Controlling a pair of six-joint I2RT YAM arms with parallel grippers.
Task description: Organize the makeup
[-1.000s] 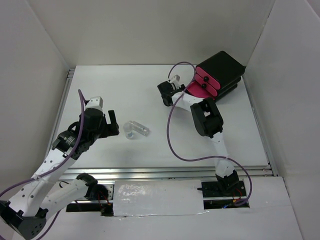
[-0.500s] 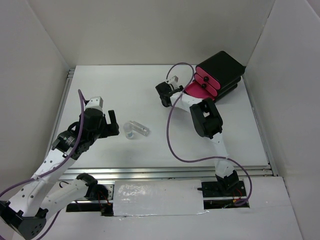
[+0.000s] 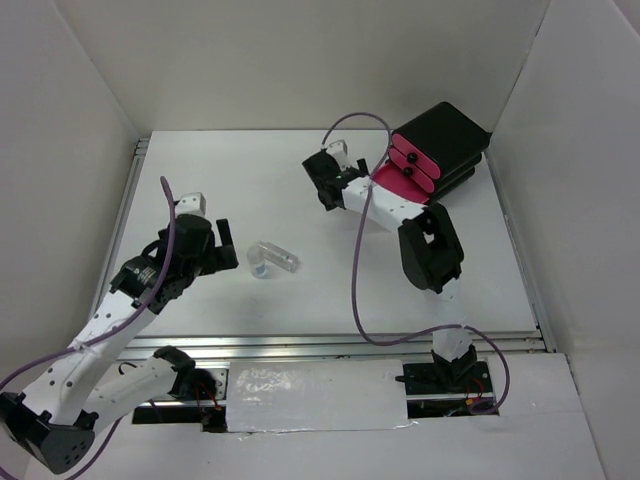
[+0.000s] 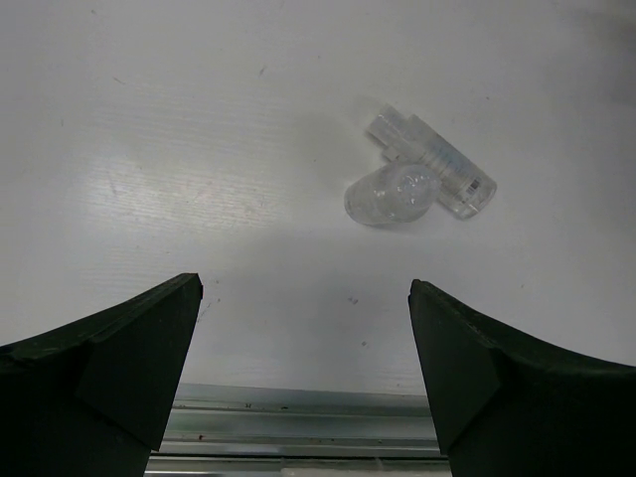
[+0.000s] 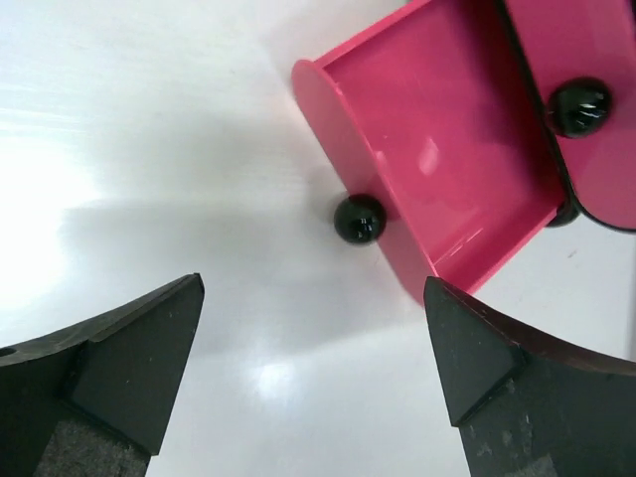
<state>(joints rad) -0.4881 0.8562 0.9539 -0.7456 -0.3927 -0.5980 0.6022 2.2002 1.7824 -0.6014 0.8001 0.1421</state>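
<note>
Two clear pieces of makeup lie together on the white table: a tube (image 3: pixel 281 257) (image 4: pixel 432 164) and a rounded vial (image 3: pixel 260 266) (image 4: pixel 391 194). My left gripper (image 3: pixel 226 246) (image 4: pixel 304 286) hangs open just to their left, with nothing between its fingers. My right gripper (image 3: pixel 325 195) (image 5: pixel 314 282) is open over bare table, a short way off the black knob (image 5: pixel 358 219) of the pulled-out pink drawer (image 3: pixel 385 178) (image 5: pixel 437 169). No makeup shows in the visible part of that drawer.
The black box (image 3: pixel 445 135) with pink drawers stands at the back right, its two upper drawers (image 5: pixel 586 109) shut. White walls enclose the table. A metal rail (image 4: pixel 298 407) runs along the near edge.
My right gripper has opened wide, let go of the drawer knob and drawn back to the left. The drawer stays pulled out. The left arm has barely moved.
</note>
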